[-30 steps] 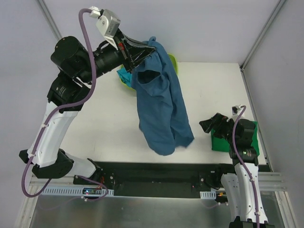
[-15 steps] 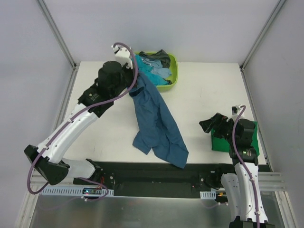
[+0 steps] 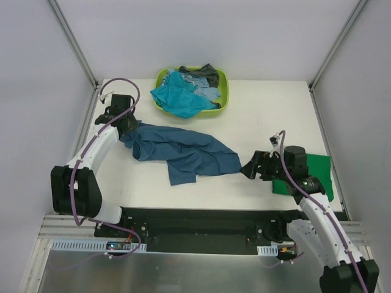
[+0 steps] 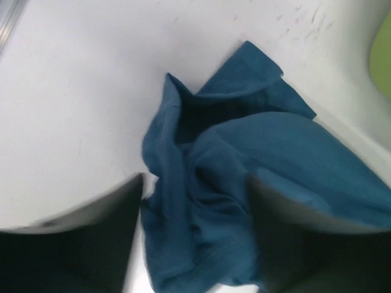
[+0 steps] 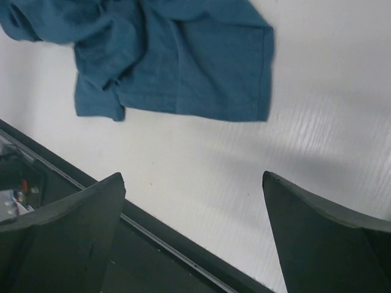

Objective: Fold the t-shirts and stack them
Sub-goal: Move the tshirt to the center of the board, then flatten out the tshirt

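Observation:
The dark blue t-shirt (image 3: 183, 149) lies crumpled across the table's left middle. My left gripper (image 3: 127, 128) hangs over its left end, and in the left wrist view the left gripper (image 4: 194, 177) is open, its fingers wide apart with loose blue cloth (image 4: 244, 140) on the table between them. My right gripper (image 3: 247, 169) is open just off the shirt's right edge. In the right wrist view the right gripper (image 5: 193, 177) has only bare table between its fingers, with the shirt's hem (image 5: 183, 61) ahead. A bright green folded t-shirt (image 3: 314, 171) lies at the right.
The lime-green basket (image 3: 223, 91) stands at the back centre, holding a teal shirt (image 3: 177, 97), a light blue one (image 3: 204, 93) and a dark grey one (image 3: 204, 73). A black strip (image 3: 201, 223) runs along the table's near edge.
The left arm swung down from high up, laid the dark blue shirt on the table and opened its jaws. The right arm moved left toward the shirt's right edge.

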{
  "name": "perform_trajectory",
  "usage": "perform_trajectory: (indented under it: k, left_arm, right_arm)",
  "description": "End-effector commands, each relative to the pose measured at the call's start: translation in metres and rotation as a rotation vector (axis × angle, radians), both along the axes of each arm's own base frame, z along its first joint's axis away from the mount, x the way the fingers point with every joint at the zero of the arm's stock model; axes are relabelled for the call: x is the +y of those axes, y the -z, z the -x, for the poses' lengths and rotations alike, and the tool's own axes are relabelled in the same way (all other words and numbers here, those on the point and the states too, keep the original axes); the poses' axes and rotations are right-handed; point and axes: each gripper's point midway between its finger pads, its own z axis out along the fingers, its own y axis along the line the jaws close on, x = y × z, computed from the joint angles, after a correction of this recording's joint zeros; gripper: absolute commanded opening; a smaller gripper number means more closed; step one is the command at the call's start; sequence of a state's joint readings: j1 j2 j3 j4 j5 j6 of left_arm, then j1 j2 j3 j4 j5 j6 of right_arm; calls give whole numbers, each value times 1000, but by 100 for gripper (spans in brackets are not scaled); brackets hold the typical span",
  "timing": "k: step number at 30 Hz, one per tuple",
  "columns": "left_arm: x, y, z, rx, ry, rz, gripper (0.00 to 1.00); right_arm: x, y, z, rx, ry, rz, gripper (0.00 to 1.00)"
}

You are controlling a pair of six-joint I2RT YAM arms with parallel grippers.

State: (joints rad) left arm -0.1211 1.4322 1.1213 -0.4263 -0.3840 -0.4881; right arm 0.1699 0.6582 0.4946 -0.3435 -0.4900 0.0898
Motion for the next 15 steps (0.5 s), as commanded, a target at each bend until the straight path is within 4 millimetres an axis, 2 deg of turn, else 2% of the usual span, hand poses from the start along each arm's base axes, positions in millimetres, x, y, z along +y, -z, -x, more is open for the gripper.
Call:
perform_trajectory:
  k: [1, 4, 6, 11, 12, 15]
  left_arm:
    - [-6, -20, -7, -49, -6, 77, 99]
    - [-25, -33, 6, -90, 57, 168, 99]
    - [-55, -41, 20, -110, 176, 223, 99]
    - [-154, -40, 69, -104, 568, 201, 99]
    - [-176, -33, 81, -84, 654, 233, 99]
    - [-223, -15, 103, -25, 818, 323, 99]
  right_arm:
    - [-11, 14, -6, 51, 29, 202, 96]
    - [-12, 22, -9, 94, 60, 266, 96]
    - [-9, 18, -17, 96, 82, 256, 96]
    - [-13, 19, -29, 68, 133, 265, 96]
    - [-16, 20, -28, 65, 138, 281, 96]
    - [-22, 27, -27, 49, 150, 306, 96]
